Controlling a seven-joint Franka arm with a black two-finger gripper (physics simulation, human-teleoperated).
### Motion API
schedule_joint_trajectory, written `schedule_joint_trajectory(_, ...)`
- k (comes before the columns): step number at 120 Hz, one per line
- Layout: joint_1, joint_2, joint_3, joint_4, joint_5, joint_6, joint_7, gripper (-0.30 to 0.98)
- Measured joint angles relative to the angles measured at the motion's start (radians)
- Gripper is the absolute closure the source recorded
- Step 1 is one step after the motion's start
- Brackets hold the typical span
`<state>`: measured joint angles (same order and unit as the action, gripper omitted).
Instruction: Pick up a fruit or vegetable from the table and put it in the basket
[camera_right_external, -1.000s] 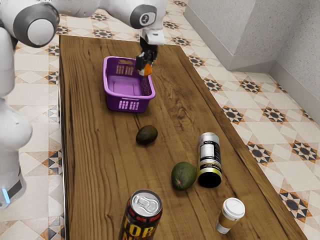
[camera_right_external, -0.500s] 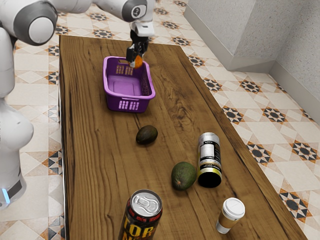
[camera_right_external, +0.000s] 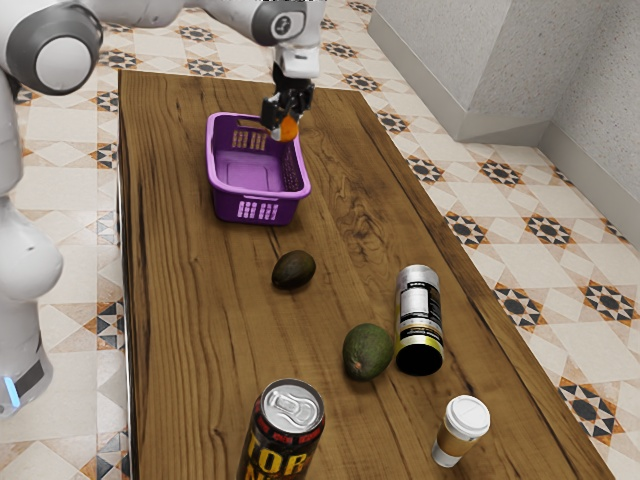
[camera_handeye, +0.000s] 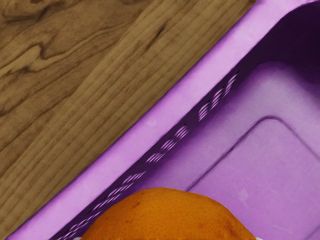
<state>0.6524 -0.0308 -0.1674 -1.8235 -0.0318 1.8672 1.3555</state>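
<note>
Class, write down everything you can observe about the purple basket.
The purple basket is an open-topped, roughly rectangular tub with rounded corners, a broad, smooth rim, walls pierced by slots and a line traced on its floor. It looks like plastic. It stands upright on the wooden table, which supports it from below. The gripper holds an orange near one long side; whether the fruit touches the basket, I cannot tell.
</note>
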Motion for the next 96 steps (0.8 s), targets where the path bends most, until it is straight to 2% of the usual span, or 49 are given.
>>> schedule_joint_trajectory(16, 0.003, -0.029, 0.010, -0.038, 0.000, -0.013, 0.007, 0.36)
schedule_joint_trajectory(38, 0.112, -0.051, 0.032, -0.069, 0.000, -0.027, 0.013, 0.36)
schedule_joint_trajectory(67, 0.059, -0.117, 0.033, -0.139, 0.000, -0.034, 0.017, 0.36)
schedule_joint_trajectory(82, 0.055, -0.122, 0.033, -0.138, 0.001, -0.048, 0.018, 0.17)
schedule_joint_trajectory(96, 0.055, -0.123, 0.033, -0.134, 0.002, -0.057, 0.019, 0.07)
